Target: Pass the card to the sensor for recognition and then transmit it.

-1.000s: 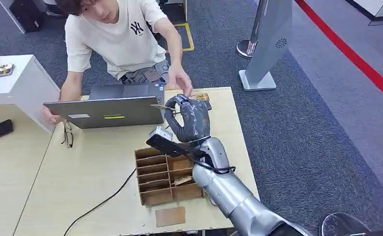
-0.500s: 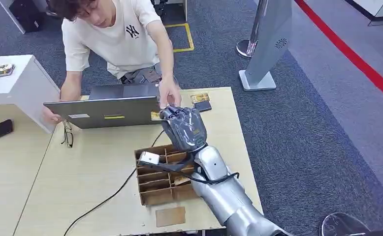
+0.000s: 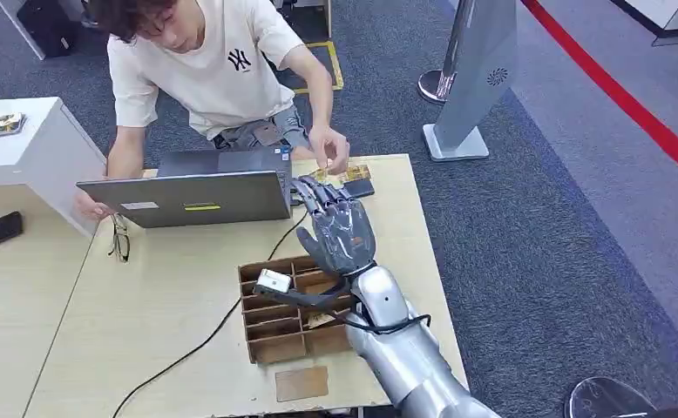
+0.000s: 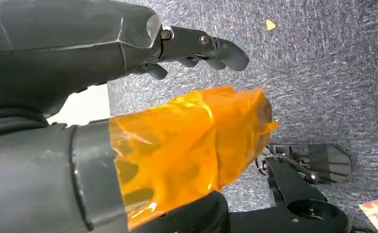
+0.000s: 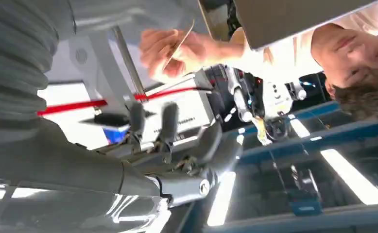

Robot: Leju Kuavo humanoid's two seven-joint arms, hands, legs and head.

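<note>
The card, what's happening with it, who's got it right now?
The person sitting behind the laptop has the card pinched in their hand, above the far edge of the table. The robot's right hand is raised just in front of them with its fingers spread and nothing in it. The handover looks done. The left hand hangs over the carpet, holding nothing.

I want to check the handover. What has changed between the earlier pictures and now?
The right hand gave up the card: its fingers, curled a second ago, are now spread and hold nothing. The person's hand took the card and drew back toward the table's far edge. The laptop, divided box and glasses stayed put.
</note>
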